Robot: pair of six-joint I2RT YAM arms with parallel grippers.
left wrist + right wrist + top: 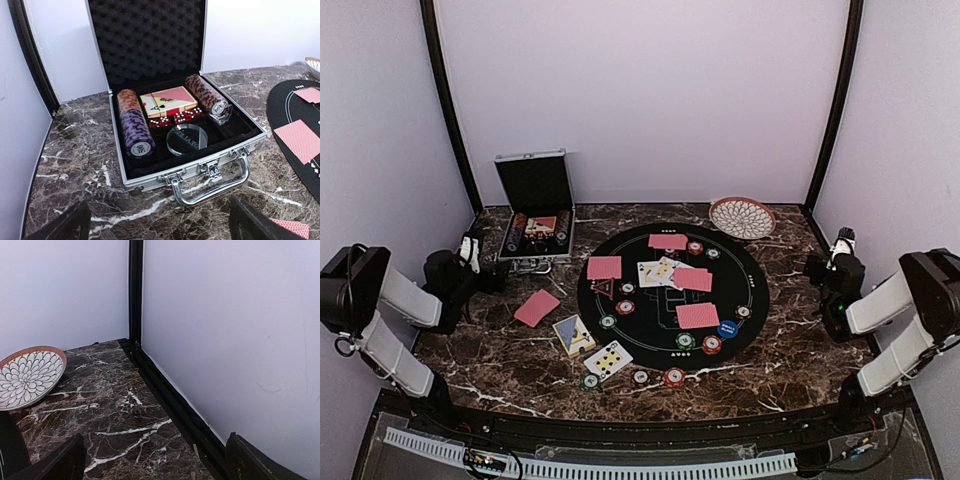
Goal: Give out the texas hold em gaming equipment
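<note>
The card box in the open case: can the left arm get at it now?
Probably yes. The left gripper is open and faces the case, whose lid stands up. The card box lies uncovered, but chip rolls on both sides leave little room.

The table point(800, 330) is dark brown marble veined with white. The round mat point(655, 332) is black with thin white rings. Face-down playing cards point(697, 316) have red backs. The chips point(712, 344) are green, red and white, plus one blue chip point(727, 329). The case point(150, 40) is silver, lined with black foam. The dish point(27, 376) has a white petal pattern and an orange rim.
</note>
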